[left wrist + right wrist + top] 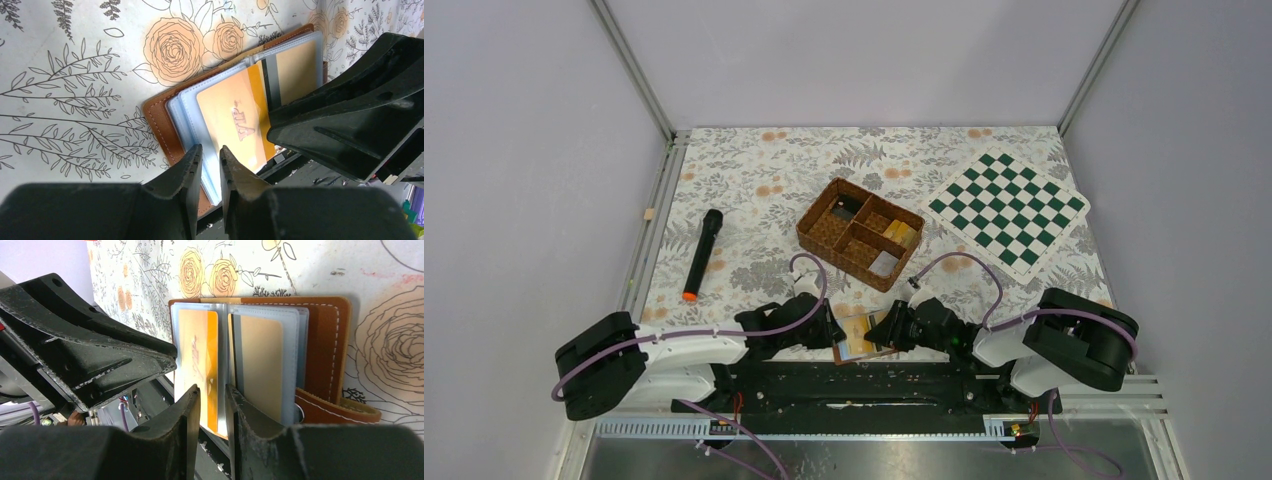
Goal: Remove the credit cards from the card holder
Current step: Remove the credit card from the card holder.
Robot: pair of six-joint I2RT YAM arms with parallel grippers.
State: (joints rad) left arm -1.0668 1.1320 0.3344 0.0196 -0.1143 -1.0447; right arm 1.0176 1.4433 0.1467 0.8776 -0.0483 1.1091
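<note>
Lying open at the near edge of the flowered table (pixel 744 200), the small brown leather card holder (pixel 864 335) has a gripper at each side. The left gripper (pixel 211 170) nips its clear sleeves (pixel 187 107), and the right gripper (pixel 212 410) is still part open over a sleeved yellow-gold credit card (pixel 197 355).

the top external camera sits high above and behind the arm bases, looking down and forward over the whole floral table (pixel 754 190); everything is small in it, and the card holder (pixel 861 337) shows at the near edge, low in the middle. the left wrist camera rides just behind the left gripper (pixel 210 152), looking along its fingers, very near the open holder. the right wrist camera does the same behind the right gripper (pixel 212 390), facing in from the opposite side. both wrist views share the open holder and a patch of rose-printed table, and each shows the other arm's gripper; the top view takes in all of this
</note>
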